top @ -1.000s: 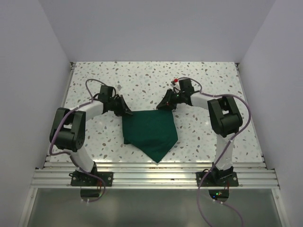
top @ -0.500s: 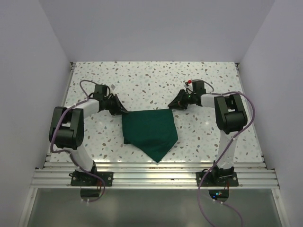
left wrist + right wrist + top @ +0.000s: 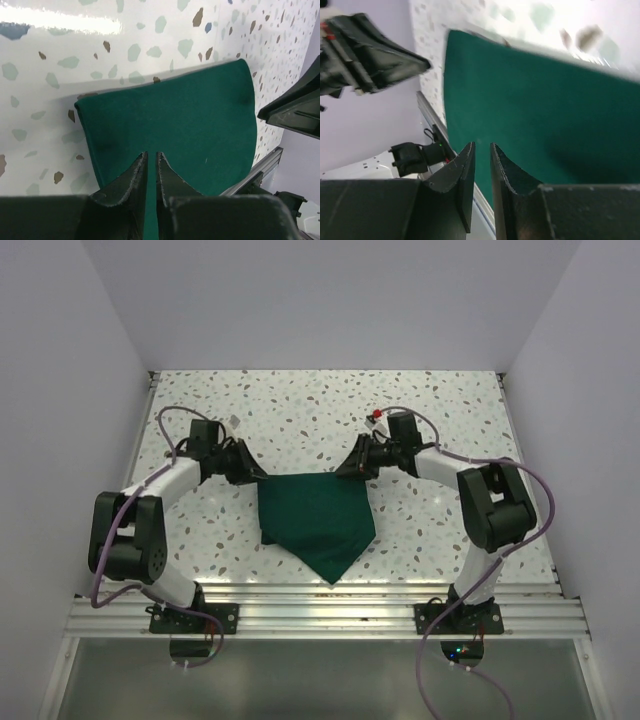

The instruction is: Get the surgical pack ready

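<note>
The surgical pack is a compact dark green folded bundle point(image 3: 318, 515) lying on the speckled table, with one point toward the near edge. No tray, instruments or pads show. My left gripper point(image 3: 260, 477) sits low at the bundle's far left corner. In the left wrist view its jaws point(image 3: 152, 154) are almost closed over the cloth point(image 3: 175, 125) with nothing between them. My right gripper point(image 3: 347, 469) sits just in from the far right corner. In the right wrist view it point(image 3: 482, 145) is narrowly closed and empty above the cloth point(image 3: 545, 110).
The speckled table point(image 3: 330, 410) is walled on the left, right and back. An aluminium rail point(image 3: 320, 605) runs along the near edge. The other arm shows in each wrist view: the right one point(image 3: 295, 107) and the left one point(image 3: 375, 55).
The right gripper had drawn outward to the bundle's far right corner half a second ago and has now moved back in, while the left stayed near its corner. Both elbows have swung outward. The bundle has not moved.
</note>
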Robot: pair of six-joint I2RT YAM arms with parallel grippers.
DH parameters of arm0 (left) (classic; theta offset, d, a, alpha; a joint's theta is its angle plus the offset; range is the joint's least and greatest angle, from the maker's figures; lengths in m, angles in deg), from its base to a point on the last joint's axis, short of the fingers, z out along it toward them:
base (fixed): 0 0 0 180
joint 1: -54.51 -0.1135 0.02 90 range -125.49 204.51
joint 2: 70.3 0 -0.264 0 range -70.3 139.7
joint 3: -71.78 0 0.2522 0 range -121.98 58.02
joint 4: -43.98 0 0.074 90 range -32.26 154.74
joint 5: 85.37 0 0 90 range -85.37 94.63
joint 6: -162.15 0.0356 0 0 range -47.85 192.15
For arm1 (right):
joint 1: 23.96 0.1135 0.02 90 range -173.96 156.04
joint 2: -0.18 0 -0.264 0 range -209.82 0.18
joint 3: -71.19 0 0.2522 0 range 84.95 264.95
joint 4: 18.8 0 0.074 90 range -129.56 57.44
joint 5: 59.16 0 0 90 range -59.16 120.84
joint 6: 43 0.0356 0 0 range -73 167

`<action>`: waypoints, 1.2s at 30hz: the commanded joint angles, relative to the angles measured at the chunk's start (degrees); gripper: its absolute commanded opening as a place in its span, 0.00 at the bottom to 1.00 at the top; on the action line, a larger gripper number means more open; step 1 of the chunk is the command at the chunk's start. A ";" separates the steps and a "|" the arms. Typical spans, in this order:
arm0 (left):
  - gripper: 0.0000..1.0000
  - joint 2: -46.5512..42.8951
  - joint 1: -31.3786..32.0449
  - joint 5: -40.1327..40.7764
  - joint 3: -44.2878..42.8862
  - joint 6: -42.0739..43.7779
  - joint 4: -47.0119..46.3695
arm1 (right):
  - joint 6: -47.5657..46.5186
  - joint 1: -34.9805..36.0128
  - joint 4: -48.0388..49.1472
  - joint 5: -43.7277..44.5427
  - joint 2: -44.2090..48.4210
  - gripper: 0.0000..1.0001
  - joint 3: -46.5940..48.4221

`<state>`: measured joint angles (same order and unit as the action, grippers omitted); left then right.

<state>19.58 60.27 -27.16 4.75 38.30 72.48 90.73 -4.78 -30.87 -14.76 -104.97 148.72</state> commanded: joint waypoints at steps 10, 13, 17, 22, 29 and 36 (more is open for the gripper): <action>0.43 -8.14 2.75 18.68 -5.87 13.98 16.46 | -14.46 -1.60 -41.06 20.98 30.15 0.22 -12.95; 0.48 -9.03 5.56 22.91 -5.26 13.19 16.37 | -9.90 -1.60 -41.43 23.10 36.75 0.22 -22.07; 0.51 -8.06 8.74 25.45 -5.52 11.96 16.98 | 3.24 -1.25 -28.14 13.90 36.85 0.23 -34.38; 0.53 -9.46 13.04 29.94 -6.05 11.96 17.86 | 6.46 0.33 -21.92 16.07 35.72 0.23 -37.40; 0.56 -12.89 17.62 33.89 -3.41 13.72 17.25 | 16.29 0.51 -0.40 10.81 25.27 0.23 -40.65; 0.64 -15.79 18.06 36.18 -4.03 15.66 16.28 | 14.21 -0.36 4.82 4.83 13.05 0.23 -32.51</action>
<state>6.03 78.17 6.30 1.27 51.98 89.99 105.70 -4.50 -30.83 -8.27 -87.96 111.15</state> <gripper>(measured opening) 0.637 0.229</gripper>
